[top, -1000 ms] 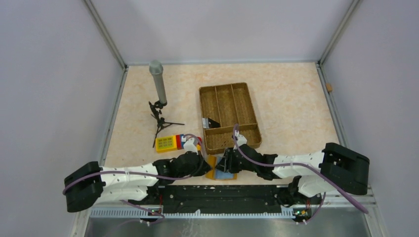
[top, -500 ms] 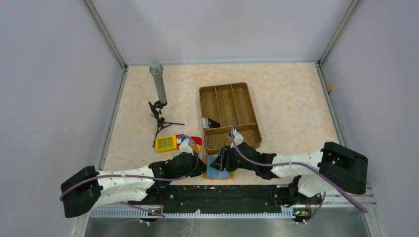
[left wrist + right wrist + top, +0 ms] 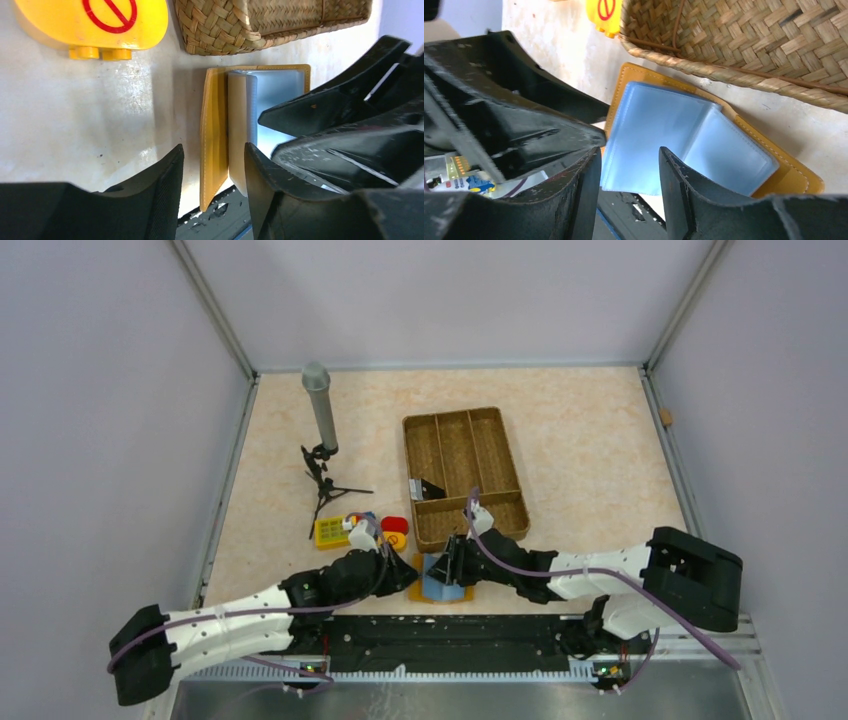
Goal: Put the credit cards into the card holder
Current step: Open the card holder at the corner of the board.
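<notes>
The card holder [image 3: 441, 587] lies open at the table's near edge, tan-orange outside [image 3: 214, 135] with light blue sleeves [image 3: 659, 130] facing up. My left gripper [image 3: 404, 574] is open at its left side. In the left wrist view the left gripper [image 3: 213, 150] straddles the orange cover's edge, with a gap on each side. My right gripper [image 3: 452, 560] comes in from the right. In the right wrist view the right gripper [image 3: 629, 155] stands open over the near edge of a blue sleeve. The credit cards are out of view.
The woven brown divided tray [image 3: 465, 420] sits just behind the card holder and holds a small dark flat piece [image 3: 429, 487]. Yellow and red toy blocks [image 3: 335, 531] lie to the left, one with a red no-entry sign [image 3: 100, 20]. A grey cylinder on a black tripod [image 3: 320, 410] stands further back.
My left gripper has opened and let go of the card holder's cover, and the left arm has drawn back to the left. The card holder now shows more blue. The right gripper barely moved.
</notes>
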